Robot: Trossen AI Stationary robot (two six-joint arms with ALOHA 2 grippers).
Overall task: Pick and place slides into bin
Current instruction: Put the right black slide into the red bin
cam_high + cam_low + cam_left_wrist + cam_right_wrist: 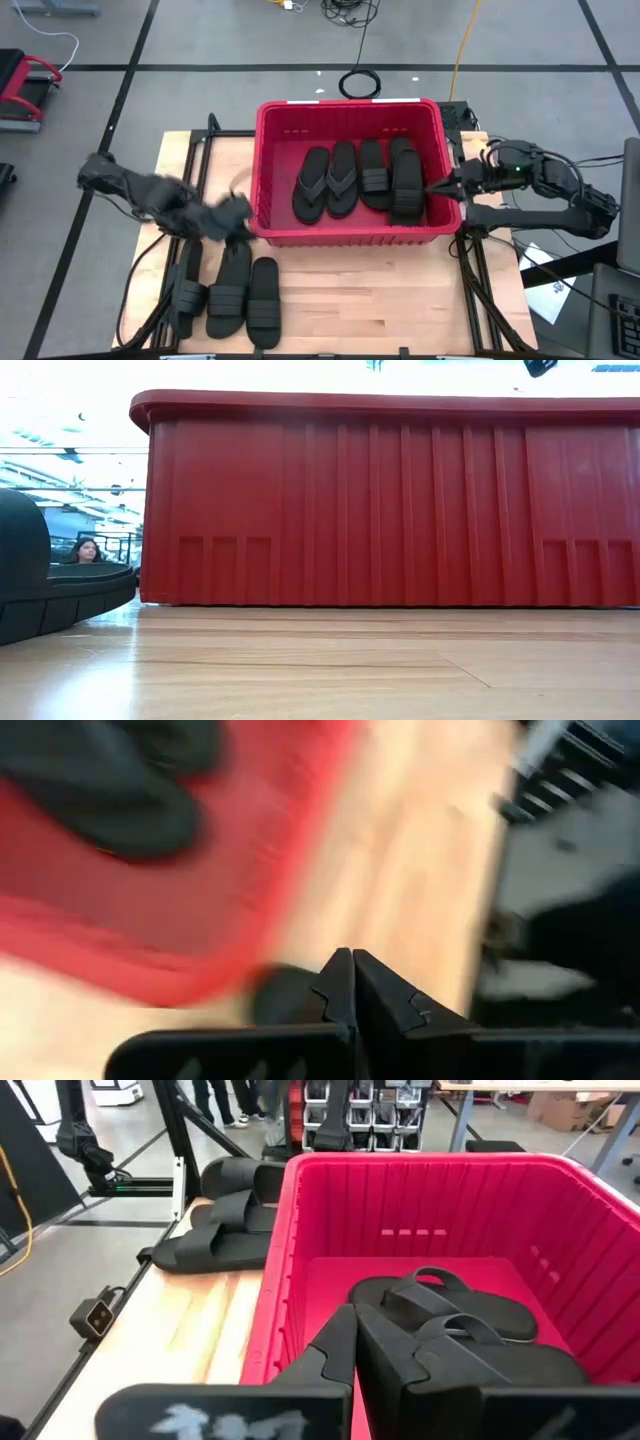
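Black rubber slides (232, 295) lie on the left of my wooden worktop (380, 300), three of them side by side just in front of the bin's left corner. My left gripper (235, 215) hangs over them, close to the bin wall, and its jaws are pressed together with nothing between them, as the left wrist view shows.

In the middle sits the red bin (350, 237). Four slides (355, 180) already lie in it in a row, two thong ones on the left and two with wide straps on the right.

On the right, my right gripper (440, 188) sits at the bin's right rim, pointing in. Its jaws are pinched together too and carry nothing.

I think the three slides outside are next. They look light and bendy, and the rubber should not slip much. They will not break if dropped. The wide ribbed strap stands up off the sole, so I would grab there, or pinch the sole's edge. A slide held by one end may droop and swing, so I would lift it well over the rim.
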